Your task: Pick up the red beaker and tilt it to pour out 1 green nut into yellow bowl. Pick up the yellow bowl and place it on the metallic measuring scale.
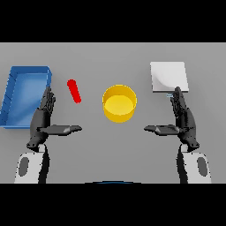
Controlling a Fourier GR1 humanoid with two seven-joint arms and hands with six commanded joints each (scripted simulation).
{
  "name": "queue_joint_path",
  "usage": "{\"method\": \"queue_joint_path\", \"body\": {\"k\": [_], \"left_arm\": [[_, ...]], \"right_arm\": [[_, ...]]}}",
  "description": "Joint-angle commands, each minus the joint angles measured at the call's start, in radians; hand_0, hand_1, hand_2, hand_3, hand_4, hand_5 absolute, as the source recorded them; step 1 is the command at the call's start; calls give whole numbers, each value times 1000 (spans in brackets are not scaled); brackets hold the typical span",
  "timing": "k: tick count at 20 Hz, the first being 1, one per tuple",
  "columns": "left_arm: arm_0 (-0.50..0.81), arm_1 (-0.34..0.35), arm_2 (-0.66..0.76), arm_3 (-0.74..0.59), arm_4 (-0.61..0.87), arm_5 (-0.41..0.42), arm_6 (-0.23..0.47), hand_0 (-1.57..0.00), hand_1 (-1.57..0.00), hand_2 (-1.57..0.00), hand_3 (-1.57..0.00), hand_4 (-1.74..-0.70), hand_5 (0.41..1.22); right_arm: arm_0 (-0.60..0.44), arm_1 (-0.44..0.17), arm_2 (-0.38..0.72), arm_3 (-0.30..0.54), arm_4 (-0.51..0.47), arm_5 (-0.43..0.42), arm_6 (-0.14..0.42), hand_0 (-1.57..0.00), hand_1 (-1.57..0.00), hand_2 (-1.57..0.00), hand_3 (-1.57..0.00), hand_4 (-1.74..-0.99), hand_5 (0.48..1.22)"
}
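The yellow bowl (119, 103) looks smooth and plastic, the scale (168, 76) a pale brushed metal, the grey table (113, 57) flat matt.

open table lies between red beaker (74, 91) and yellow bowl (119, 103); blue bin (24, 95) crowds the left.

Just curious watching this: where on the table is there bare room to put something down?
Bare grey table runs along the far edge, between yellow bowl and scale, and in front of the bowl between left hand and right hand. Tightest: between blue bin and red beaker.
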Motion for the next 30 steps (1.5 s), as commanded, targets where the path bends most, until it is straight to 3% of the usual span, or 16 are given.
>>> {"method": "queue_joint_path", "body": {"k": [1, 6, 7, 9, 12, 16, 26, 30], "left_arm": [[-1, 2, 2, 1, 2, 0, 1, 1, 1, 1, 1, -1151, 599], [10, 24, 16, -3, 19, -20, -16, 1, 1, 1, 1, -1151, 599], [35, 50, -11, -36, -17, -30, -19, 1, 1, 1, 1, -1151, 599], [72, 78, -42, -99, -55, -36, -7, 1, 1, 1, 1, -1158, 599], [75, 98, -55, -132, -69, -42, 52, 1, 1, 1, 1, -1163, 600], [88, 94, -83, -126, -104, -42, 41, 1, 1, 1, 1, -1159, 602], [-182, 66, -46, 230, -169, 5, -29, 1, 1, 1, 1, -1248, 650], [-271, 69, -15, 352, -170, 15, -72, 1, 1, 1, 1, -1271, 677]], "right_arm": [[-1, 2, 1, 0, 1, -2, 0, 1, 1, 1, 1, -1167, 599], [-3, 16, 15, 1, 14, -12, 4, 1, 1, 1, 1, -1167, 599], [34, -25, 56, -31, 129, -45, -76, 1, 1, 1, 1, -1167, 599], [74, -45, 111, -68, 252, -85, -109, 1, 1, 1, 1, -1162, 594], [97, -49, 135, -103, 311, -106, -70, 1, 1, 1, 1, -1162, 591], [106, -44, 132, -130, 282, -91, -65, 1, 1, 1, 1, -1199, 603], [101, -53, 117, -119, 240, -59, -87, 1, 1, 1, 1, -1280, 634], [109, -53, 127, -117, 258, -63, -106, 1, 1, 1, 1, -1268, 635]]}}
